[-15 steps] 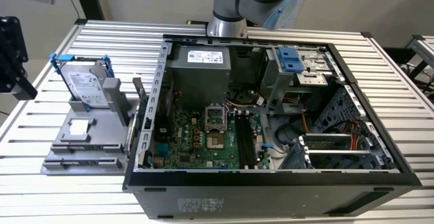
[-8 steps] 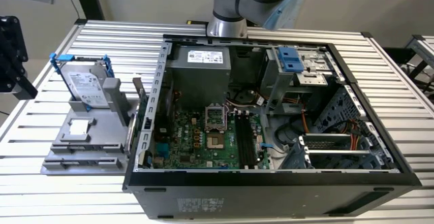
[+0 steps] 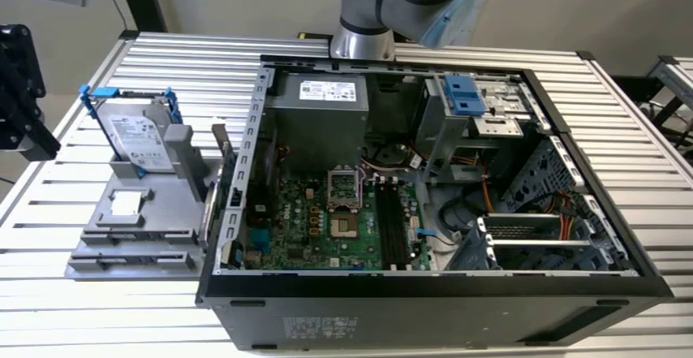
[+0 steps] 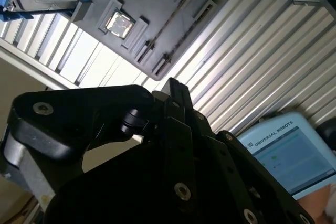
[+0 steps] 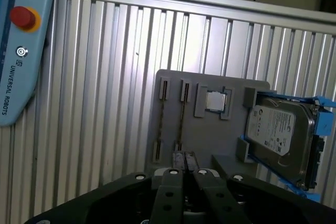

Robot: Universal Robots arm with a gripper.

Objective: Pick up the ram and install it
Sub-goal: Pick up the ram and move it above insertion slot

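Two thin, long strips stand on edge in narrow slots of the grey holder (image 5: 210, 129). They look like the ram (image 5: 181, 119), seen edge-on in both wrist views (image 4: 176, 17). My gripper (image 5: 184, 162) hangs high above the table, well apart from the holder. Its two black fingers are pressed together with nothing between them. In the second wrist view the gripper's (image 4: 173, 85) tip points toward the holder's slots. The open computer case (image 3: 233, 204) sits at the exterior view's right of the holder (image 3: 97, 260), with long black motherboard slots (image 3: 392, 228) inside.
A silver hard drive (image 5: 281, 135) in a blue bracket stands on the holder beside a small square chip (image 5: 215, 101). A teach pendant (image 5: 21, 51) lies on the ribbed metal table (image 5: 105, 103). The arm's base (image 3: 363, 41) stands behind the case.
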